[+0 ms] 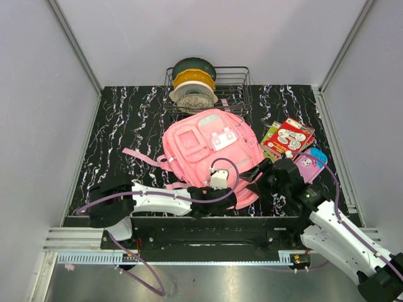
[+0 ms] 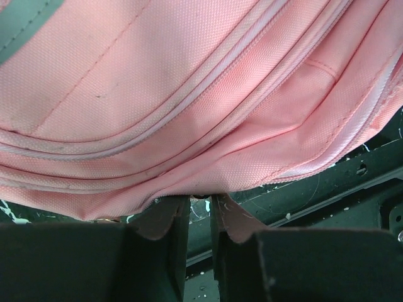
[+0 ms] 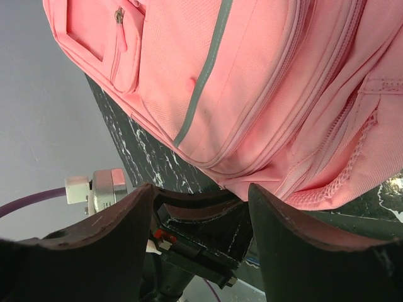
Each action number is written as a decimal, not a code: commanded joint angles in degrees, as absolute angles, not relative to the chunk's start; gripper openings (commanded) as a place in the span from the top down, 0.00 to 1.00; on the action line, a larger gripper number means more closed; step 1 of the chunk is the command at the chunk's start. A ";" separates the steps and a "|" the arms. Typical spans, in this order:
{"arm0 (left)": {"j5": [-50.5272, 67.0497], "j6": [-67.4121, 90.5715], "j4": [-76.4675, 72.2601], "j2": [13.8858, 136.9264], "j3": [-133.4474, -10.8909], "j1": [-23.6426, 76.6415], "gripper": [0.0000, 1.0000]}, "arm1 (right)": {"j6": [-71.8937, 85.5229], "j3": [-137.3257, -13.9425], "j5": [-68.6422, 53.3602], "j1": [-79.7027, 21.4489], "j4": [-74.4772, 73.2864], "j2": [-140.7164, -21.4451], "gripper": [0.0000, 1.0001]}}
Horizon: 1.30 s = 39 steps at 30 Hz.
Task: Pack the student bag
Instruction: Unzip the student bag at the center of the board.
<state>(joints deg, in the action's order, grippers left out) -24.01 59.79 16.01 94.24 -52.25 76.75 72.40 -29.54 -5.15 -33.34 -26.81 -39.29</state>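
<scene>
Worktop [image 1: 126, 119]: black, white-veined, walled in by pale panels.

Student bag [image 1: 208, 148]: large pink backpack, lying flat at the middle of the worktop with its front pockets facing up. One strap trails off to the left. Its near edge lies just short of the front rim of the worktop, between my two arms.

Wire basket [image 1: 236, 94]: at the far edge, just behind the bag. It holds dishes stacked on edge: green, yellow and white.

Card packs [image 1: 288, 138]: red and green, lying flat to the right of the bag.

Pencil case [image 1: 310, 165]: small, pink-purple with a blue end, just nearer than the packs and partly hidden by my right wrist.

Left jaws: drawn in to a narrow slit. The fingertips [image 2: 179, 207] sit right at the bag's lower hem, under its zip seams. Cannot tell whether any fabric is caught between them.

Right jaws: spread wide with nothing between them. The fingertips [image 3: 141, 201] sit near the bag's right side, level with its grey stripe and zip lines, not touching it.
</scene>
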 commanded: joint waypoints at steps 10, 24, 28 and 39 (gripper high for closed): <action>-24.52 57.13 14.85 91.50 -53.17 76.38 1.00 | 72.77 -27.86 -10.99 -33.75 -29.35 -37.53 0.35; -26.10 52.38 14.24 86.84 -53.97 77.96 1.00 | 74.00 -22.33 -11.69 -33.84 -14.69 -45.88 0.48; -25.93 51.51 14.15 87.27 -54.40 78.40 1.00 | 73.39 -23.29 -12.65 -33.84 -12.40 -46.93 0.50; -27.95 51.85 16.17 88.42 -55.20 78.49 1.00 | 73.65 -22.94 -18.54 -33.92 -11.33 -43.33 0.42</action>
<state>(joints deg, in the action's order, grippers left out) -25.56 51.59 18.46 89.32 -52.40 78.08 73.06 -22.09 -14.13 -33.39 -17.58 -45.60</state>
